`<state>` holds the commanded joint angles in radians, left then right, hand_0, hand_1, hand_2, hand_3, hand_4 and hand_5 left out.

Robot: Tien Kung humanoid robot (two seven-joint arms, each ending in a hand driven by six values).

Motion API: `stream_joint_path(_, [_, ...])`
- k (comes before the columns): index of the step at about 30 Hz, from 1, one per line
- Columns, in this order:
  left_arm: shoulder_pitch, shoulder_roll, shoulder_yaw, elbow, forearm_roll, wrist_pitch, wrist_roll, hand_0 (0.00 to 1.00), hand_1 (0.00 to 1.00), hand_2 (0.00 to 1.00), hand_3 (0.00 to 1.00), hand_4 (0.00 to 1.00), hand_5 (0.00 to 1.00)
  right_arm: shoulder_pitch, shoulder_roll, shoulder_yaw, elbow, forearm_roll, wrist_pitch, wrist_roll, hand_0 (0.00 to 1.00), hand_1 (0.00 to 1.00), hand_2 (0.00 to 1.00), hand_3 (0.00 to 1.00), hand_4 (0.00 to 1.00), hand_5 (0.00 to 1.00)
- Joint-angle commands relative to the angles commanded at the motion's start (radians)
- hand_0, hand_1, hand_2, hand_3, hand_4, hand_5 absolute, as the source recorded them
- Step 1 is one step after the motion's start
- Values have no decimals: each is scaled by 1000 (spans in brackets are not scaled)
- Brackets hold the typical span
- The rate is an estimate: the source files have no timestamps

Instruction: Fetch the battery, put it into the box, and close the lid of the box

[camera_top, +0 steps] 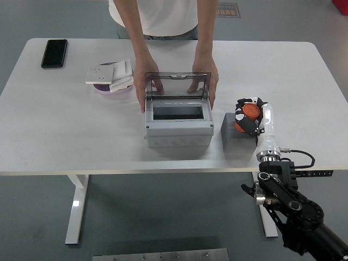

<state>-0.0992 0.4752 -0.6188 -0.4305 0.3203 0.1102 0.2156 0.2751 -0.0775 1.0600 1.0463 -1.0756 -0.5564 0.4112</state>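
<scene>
An orange cylindrical battery (250,111) sits at the top of a dark grey block (230,131), right of the box. My right hand (246,116) has its black fingers (242,102) curled around the battery. The grey box (178,128) stands at the table's middle with its clear lid (178,84) raised upright and its inside showing dark. A person at the far side steadies the box, one hand (143,88) on its left and the other hand (207,80) on its right, fingers behind the lid. My left arm is out of view.
A black phone (54,53) lies at the far left. White switch plates (112,74) are stacked on a pink dish left of the box. A black cable (300,154) loops off the table's near right edge (304,169) by my forearm.
</scene>
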Motion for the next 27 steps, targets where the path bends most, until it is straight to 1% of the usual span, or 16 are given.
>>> stream_joint_path(10, [-1,1,-1,1,2,0,-1,638,739,584,520,371,2,5,4,-7,-2,19,1,3,559,425,419,432,505,2])
stream_joint_path(11, [-1,1,-1,1,1,0,-1,638,740,583,520,372,2,5,4,-7,-2,20,1,3,541,413,409,424,481,2])
stream_joint_path(16, [1,1,-2,1,3,1,-1,638,740,583,520,372,2,8,3,-10,4,22,-3,2,541,413,409,424,481,2])
stream_joint_path(17, [1,1,-3,1,3,1,-1,638,740,584,521,372,2,9,3,-11,5,23,-3,2,529,405,405,416,466,2])
stream_joint_path(22, [1,1,-4,1,3,1,-2,638,740,584,521,372,2,10,3,-12,8,22,3,0,529,405,405,416,466,2])
stream_joint_path(23, [0,1,-4,1,3,1,-2,637,739,583,521,373,2,10,3,-12,10,20,4,-2,488,391,387,398,440,2])
stream_joint_path(27, [0,2,-5,1,4,2,-2,637,739,583,521,373,2,13,0,-12,22,9,6,-8,488,391,387,398,440,2])
